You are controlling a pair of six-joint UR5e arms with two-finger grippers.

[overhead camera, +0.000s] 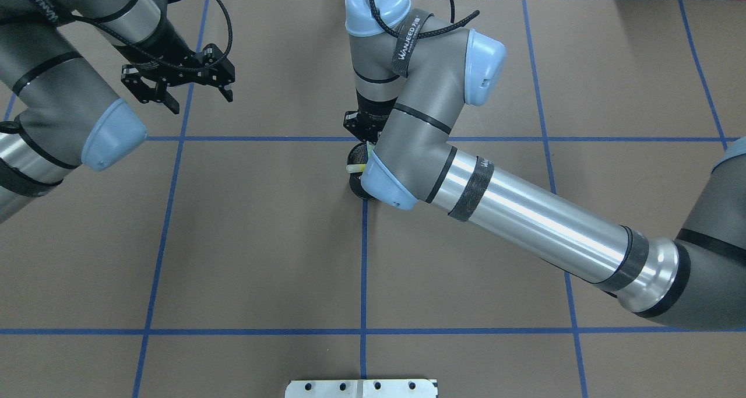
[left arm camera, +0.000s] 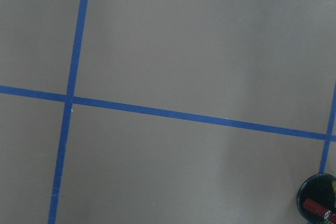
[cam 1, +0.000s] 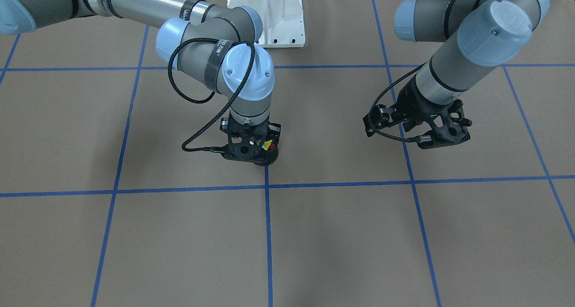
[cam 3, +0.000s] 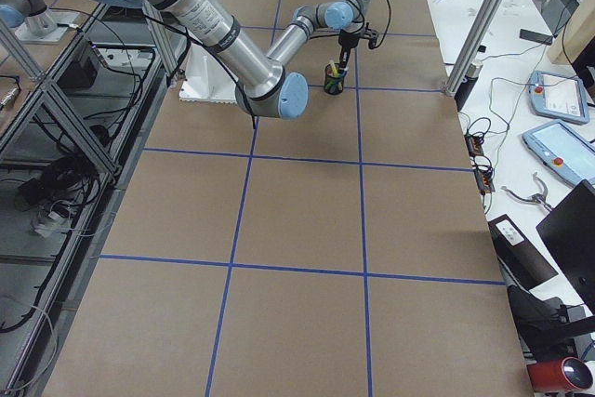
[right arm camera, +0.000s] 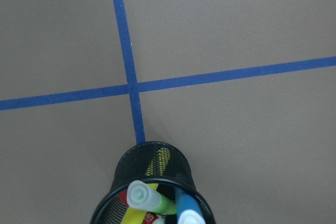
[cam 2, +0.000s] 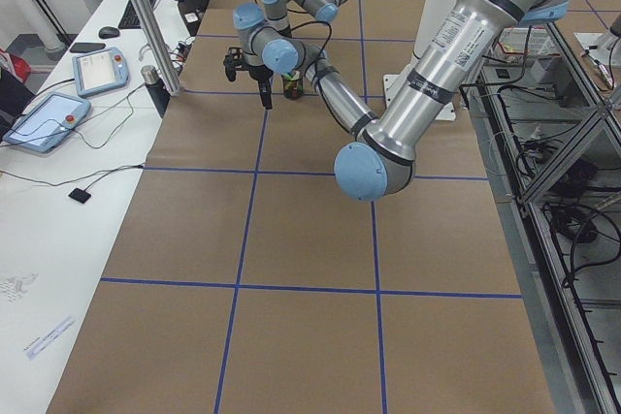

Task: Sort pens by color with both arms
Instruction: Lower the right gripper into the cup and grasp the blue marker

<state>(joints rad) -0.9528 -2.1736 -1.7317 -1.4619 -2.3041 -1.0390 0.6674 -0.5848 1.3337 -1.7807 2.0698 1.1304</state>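
Note:
A black mesh cup [right arm camera: 152, 174] stands on a blue tape line and holds several pens: a light green capped one [right arm camera: 143, 194], a yellow one [right arm camera: 134, 216] and a blue one [right arm camera: 185, 208]. My right gripper [cam 1: 257, 150] hangs straight over the cup [cam 1: 269, 156]. Its fingers are hidden by its own body, so I cannot tell whether they are open. The arm hides most of the cup [overhead camera: 356, 176] in the overhead view. My left gripper [overhead camera: 195, 98] is open and empty, above bare table well to the left of the cup. The left wrist view shows the cup [left arm camera: 317, 200] in its bottom right corner.
Brown paper with a blue tape grid [overhead camera: 362, 270] covers the table. The white pedestal base [cam 1: 269, 15] stands at the robot's edge. In the side views, tablets and cables [cam 2: 58, 113] lie on the benches past the far edge, and a metal post [cam 3: 474, 53] stands there.

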